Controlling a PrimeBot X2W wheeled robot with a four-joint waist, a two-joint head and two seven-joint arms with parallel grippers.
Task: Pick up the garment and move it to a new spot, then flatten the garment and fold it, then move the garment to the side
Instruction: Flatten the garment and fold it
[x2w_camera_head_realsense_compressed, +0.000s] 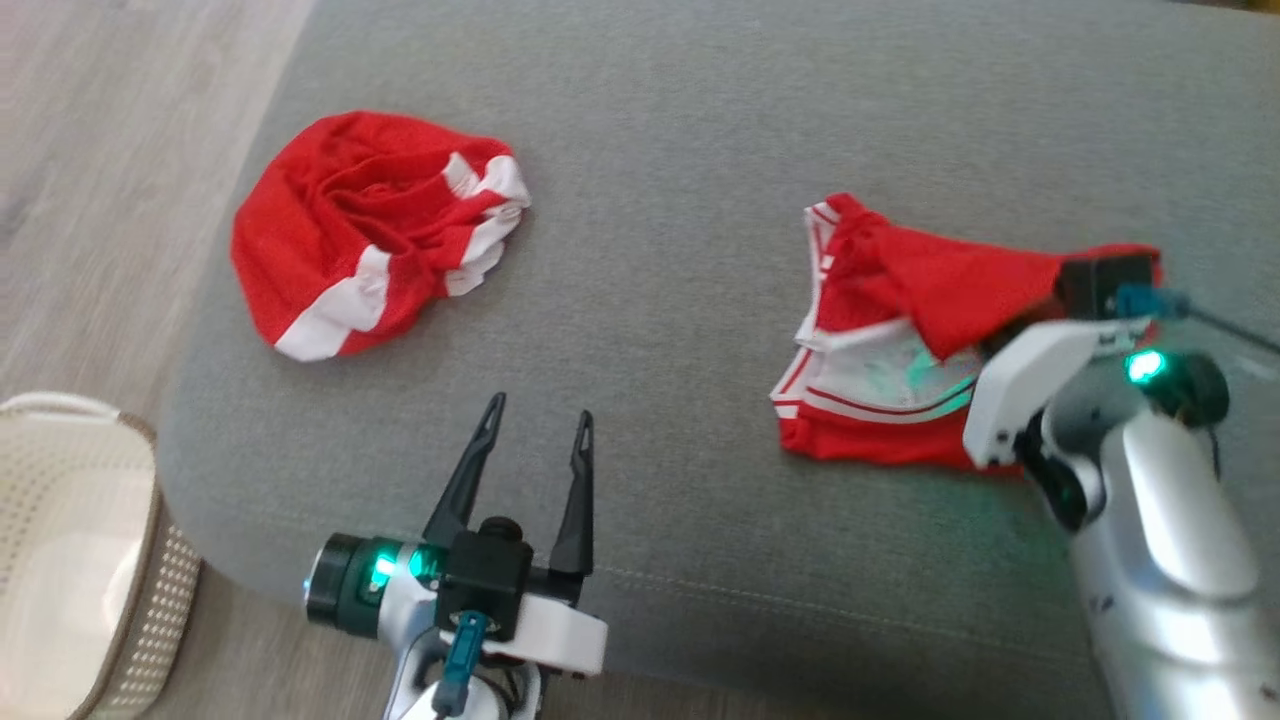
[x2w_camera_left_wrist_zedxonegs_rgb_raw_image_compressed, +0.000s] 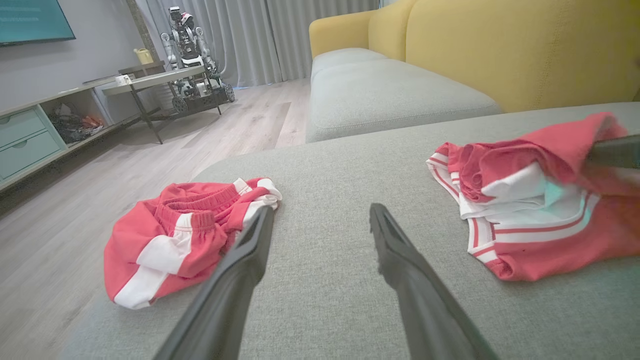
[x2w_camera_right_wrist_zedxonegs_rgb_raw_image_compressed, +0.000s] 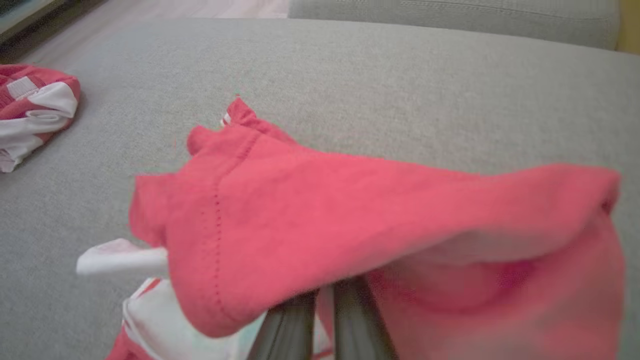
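Observation:
The garment (x2w_camera_head_realsense_compressed: 900, 290), red with white stripes, lies crumpled on the right of the grey cushion (x2w_camera_head_realsense_compressed: 680, 130). My right gripper (x2w_camera_right_wrist_zedxonegs_rgb_raw_image_compressed: 325, 305) is shut on a red flap of it and holds that flap raised above the white-striped part (x2w_camera_left_wrist_zedxonegs_rgb_raw_image_compressed: 530, 220). In the right wrist view the red cloth (x2w_camera_right_wrist_zedxonegs_rgb_raw_image_compressed: 350, 220) drapes over the closed fingers. The left gripper (x2w_camera_head_realsense_compressed: 540, 410) stands open near the cushion's front edge, nothing between its fingers (x2w_camera_left_wrist_zedxonegs_rgb_raw_image_compressed: 240, 270), pointing between the two piles of cloth.
A second red and white garment (x2w_camera_head_realsense_compressed: 350, 240) sits bunched at the cushion's left (x2w_camera_left_wrist_zedxonegs_rgb_raw_image_compressed: 175, 235). A white perforated basket (x2w_camera_head_realsense_compressed: 60, 560) stands on the wooden floor at lower left. Beyond are a yellow sofa back (x2w_camera_left_wrist_zedxonegs_rgb_raw_image_compressed: 500, 45) and another robot (x2w_camera_left_wrist_zedxonegs_rgb_raw_image_compressed: 190, 40) by a table.

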